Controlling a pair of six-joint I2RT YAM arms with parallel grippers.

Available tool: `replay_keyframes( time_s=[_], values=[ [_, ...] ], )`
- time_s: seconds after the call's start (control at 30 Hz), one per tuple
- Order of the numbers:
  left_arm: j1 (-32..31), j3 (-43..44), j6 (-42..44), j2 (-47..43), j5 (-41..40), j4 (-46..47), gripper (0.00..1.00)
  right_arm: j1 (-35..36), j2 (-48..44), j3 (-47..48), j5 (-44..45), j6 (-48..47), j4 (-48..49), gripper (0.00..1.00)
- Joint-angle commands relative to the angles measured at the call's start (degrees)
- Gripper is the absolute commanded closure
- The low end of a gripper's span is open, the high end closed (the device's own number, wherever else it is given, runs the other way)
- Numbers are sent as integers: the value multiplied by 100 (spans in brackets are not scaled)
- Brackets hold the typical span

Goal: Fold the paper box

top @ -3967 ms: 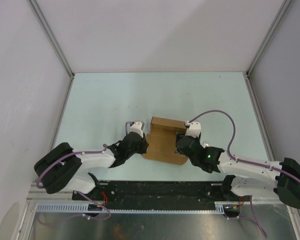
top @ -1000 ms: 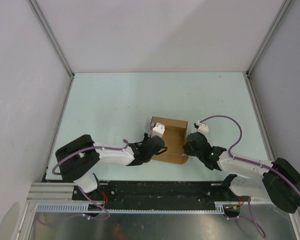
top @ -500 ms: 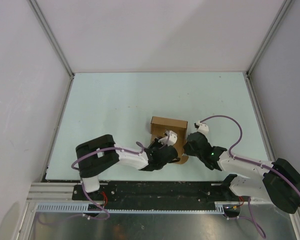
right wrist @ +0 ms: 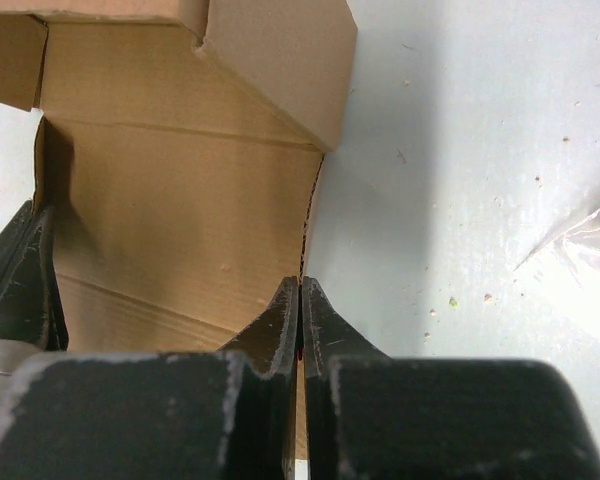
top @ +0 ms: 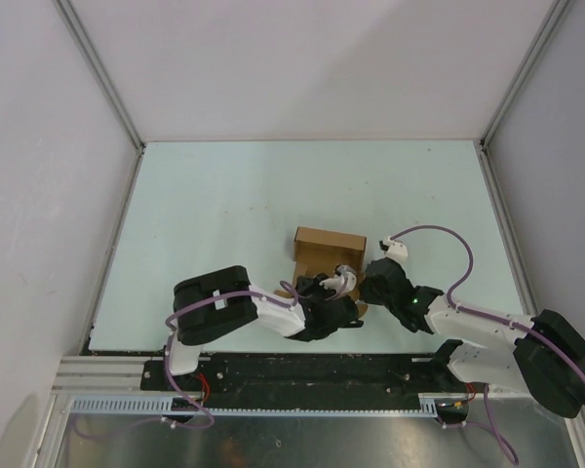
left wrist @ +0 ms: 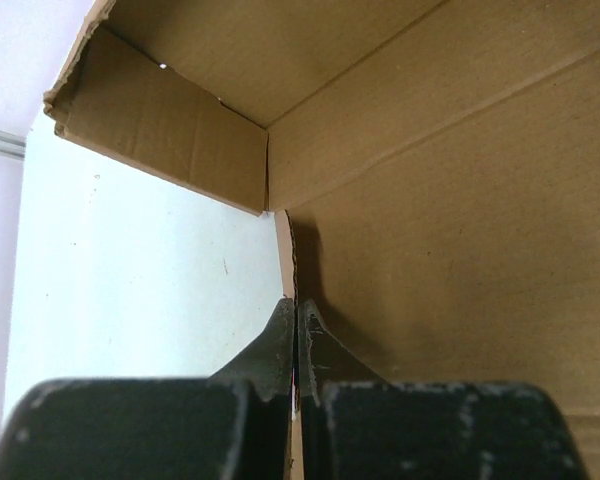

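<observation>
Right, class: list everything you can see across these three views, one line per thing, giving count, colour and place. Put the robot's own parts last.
paper box: one, brown, part folded with walls raised, near the middle of the table between the two grippers.
plastic scrap: one, clear, on the table to the right of the box.
table: one, pale green, filling the enclosure floor.
walls: three, white, at the left, back and right.
rail: one, silver, along the near edge.
cables: two, purple, one along each arm.
left arm, right arm: two, white and black, reaching in from the near edge.
left gripper: one, black, shut, tips at a box wall's edge.
right gripper: one, black, shut, tips at the box's right edge.
</observation>
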Motion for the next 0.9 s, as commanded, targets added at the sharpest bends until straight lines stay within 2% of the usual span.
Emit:
replay_keyframes(
  time_s=[0.0, 0.37, 0.6, 0.67, 0.7, 0.73, 0.8, 0.87],
  values=[
    [-108, 149, 60, 312, -8, -131, 99, -25, -95, -50, 47, -26, 108, 100],
    [-187, 237, 86, 489, -35, -184, 97, -78, -130, -94, -15, -26, 116, 100],
    [-205, 176, -45, 234, -201, -272, 92, -113, -156, -94, -24, -44, 99, 100],
    [-205, 123, -98, 33, -219, -272, 79, -122, -182, -103, -41, -61, 81, 100],
    [-205, 97, -98, -38, -219, -280, 70, -139, -209, -95, -50, -79, 99, 100],
    [-205, 79, -107, -91, -237, -281, 54, -140, -218, -94, -41, -88, 73, 100],
    [-205, 27, -116, -311, -254, -289, 41, -192, -270, -94, -59, -114, 55, 100],
    [-205, -44, -142, -599, -246, -289, 39, -219, -305, -94, -94, -140, 46, 100]
  ],
)
